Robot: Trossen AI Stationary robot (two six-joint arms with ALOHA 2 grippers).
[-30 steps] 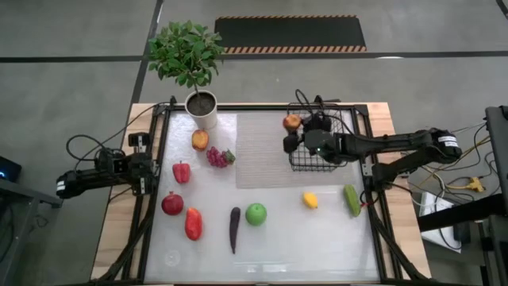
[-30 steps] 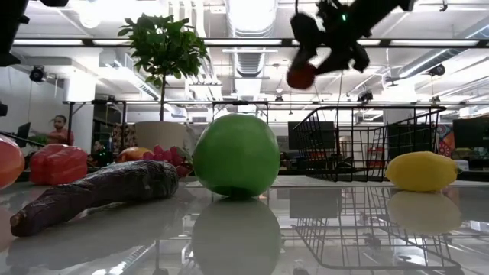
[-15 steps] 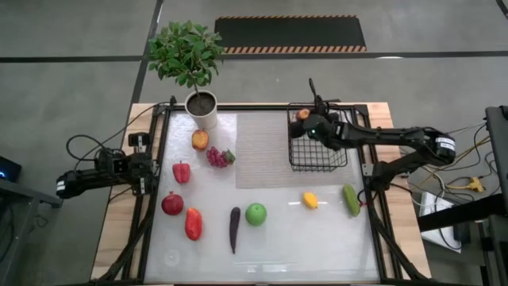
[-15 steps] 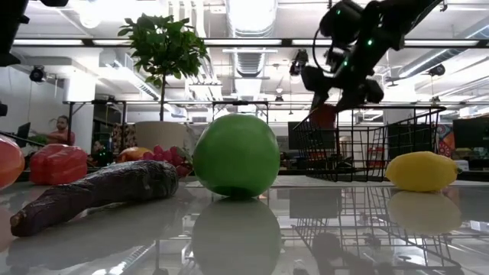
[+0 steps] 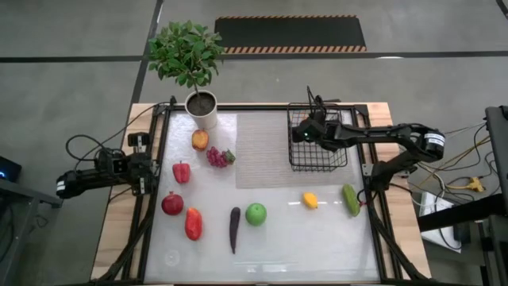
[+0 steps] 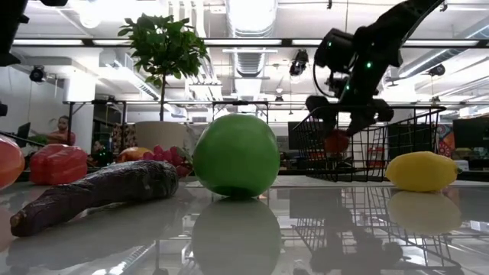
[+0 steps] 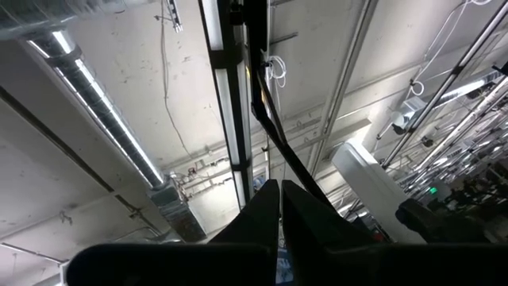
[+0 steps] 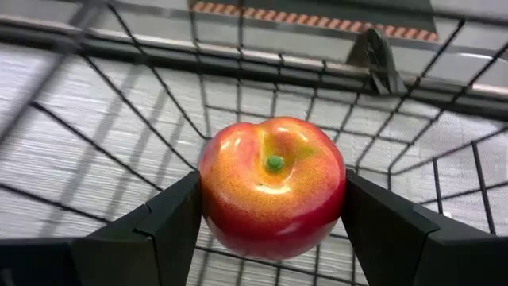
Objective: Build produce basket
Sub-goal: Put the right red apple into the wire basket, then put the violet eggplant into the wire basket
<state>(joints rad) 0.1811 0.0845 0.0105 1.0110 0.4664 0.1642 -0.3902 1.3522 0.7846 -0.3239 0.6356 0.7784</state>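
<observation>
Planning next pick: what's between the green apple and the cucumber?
Only the yellow lemon sits between green apple and cucumber, seen in the high view.

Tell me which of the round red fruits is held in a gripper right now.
The red-orange apple, clamped in the right gripper inside the black wire basket; the dark red pomegranate lies free on the table.

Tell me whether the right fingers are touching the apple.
Touching. The right wrist view shows both dark fingers pressed against the sides of the apple, held inside the basket with no gap.
</observation>
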